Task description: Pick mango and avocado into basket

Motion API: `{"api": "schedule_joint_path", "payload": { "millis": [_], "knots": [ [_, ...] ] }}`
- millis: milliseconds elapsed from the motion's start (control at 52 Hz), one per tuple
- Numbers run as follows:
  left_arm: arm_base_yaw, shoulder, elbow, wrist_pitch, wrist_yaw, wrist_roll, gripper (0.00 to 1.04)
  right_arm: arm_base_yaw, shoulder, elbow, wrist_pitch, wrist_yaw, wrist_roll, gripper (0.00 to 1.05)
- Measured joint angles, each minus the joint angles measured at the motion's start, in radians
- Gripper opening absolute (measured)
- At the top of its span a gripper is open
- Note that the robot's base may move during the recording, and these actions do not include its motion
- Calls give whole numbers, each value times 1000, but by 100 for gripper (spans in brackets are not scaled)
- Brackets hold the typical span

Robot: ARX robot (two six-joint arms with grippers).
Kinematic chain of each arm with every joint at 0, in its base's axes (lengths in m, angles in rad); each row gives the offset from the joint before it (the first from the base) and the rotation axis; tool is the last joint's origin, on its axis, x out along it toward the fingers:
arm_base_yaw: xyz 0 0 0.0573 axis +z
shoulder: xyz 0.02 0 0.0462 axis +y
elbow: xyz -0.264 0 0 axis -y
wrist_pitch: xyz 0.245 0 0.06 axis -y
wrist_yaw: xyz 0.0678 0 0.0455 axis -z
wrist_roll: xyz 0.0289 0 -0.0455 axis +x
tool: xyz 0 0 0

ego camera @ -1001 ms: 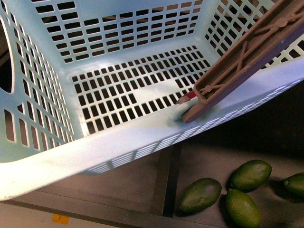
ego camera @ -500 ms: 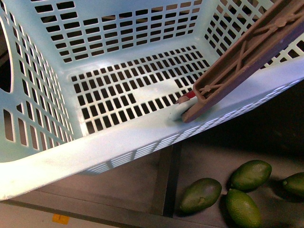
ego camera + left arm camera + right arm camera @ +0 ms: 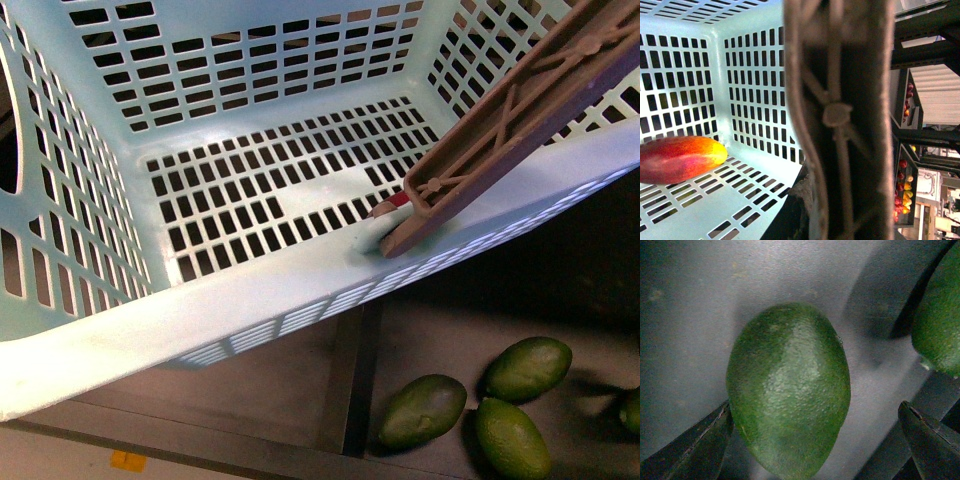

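Four green avocados lie on the dark surface below the tilted basket, one of them cut off at the frame edge. We record one red-yellow mango inside the basket, on a slotted panel. The right gripper is spread wide astride an avocado; contact appears doubtful. The blurred brown handle covers the middle of the left wrist view. The left gripper does not show, so we cannot tell its state.
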Motion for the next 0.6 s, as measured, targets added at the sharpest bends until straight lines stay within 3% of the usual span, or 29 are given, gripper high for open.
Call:
{"api": "schedule_joint_path", "payload": {
  "millis": [404, 597],
  "knots": [
    [0, 0, 0, 0, 0, 0, 4, -8, 24, 56, -15, 0, -12, 96],
    [0, 0, 0, 0, 0, 0, 4, -13, 24, 58, -16, 2, -12, 68]
  ]
}}
